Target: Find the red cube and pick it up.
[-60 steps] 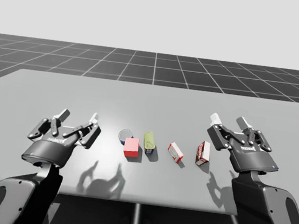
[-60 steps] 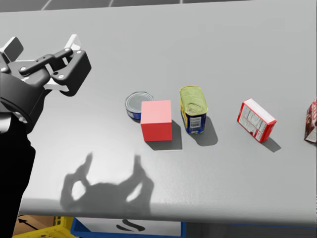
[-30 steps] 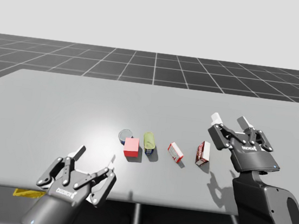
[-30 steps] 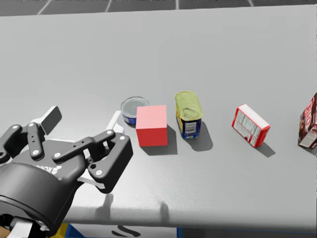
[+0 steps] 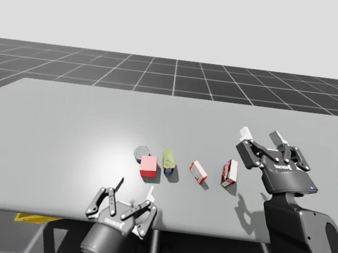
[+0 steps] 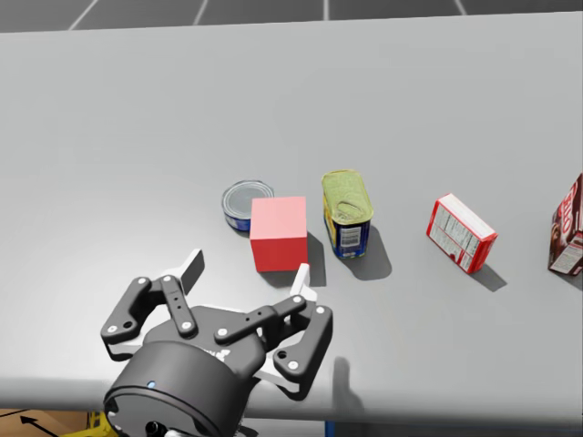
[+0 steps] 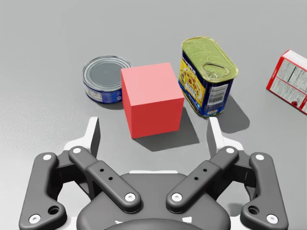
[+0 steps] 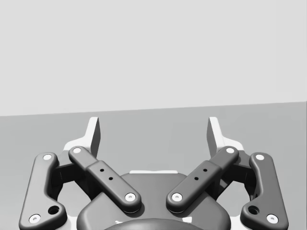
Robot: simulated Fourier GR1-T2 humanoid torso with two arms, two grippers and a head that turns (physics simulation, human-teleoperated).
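Compared with half a second ago, my left gripper [image 5: 135,188] sits further right along the near edge of the table [image 5: 65,114], now lined up with the red cube [image 7: 151,98] instead of off to its left; my right gripper [image 5: 260,136] holds the same place. The left gripper's fingers are spread wide and hold nothing. In the left wrist view the cube stands just ahead of them, centred on the gap, with bare table between its near face and the fingertips. It rests flat on the table. A round blue tin [image 7: 104,79] stands close against its far left corner, and I cannot tell whether the two touch. A yellow-topped oblong can [image 7: 207,76] stands just to the cube's right, a narrow gap apart. Further right lie a red-and-white box [image 6: 462,233] and a dark red carton [image 6: 569,228]. My right gripper hovers, also spread and empty, near the carton. I judge the search finished and the approach under way. The next move calls for pushing the left gripper forward and down so the fingers straddle the cube's left and right faces. The right finger must slip through the gap beside the can, and the left must stay clear of the tin before closing.
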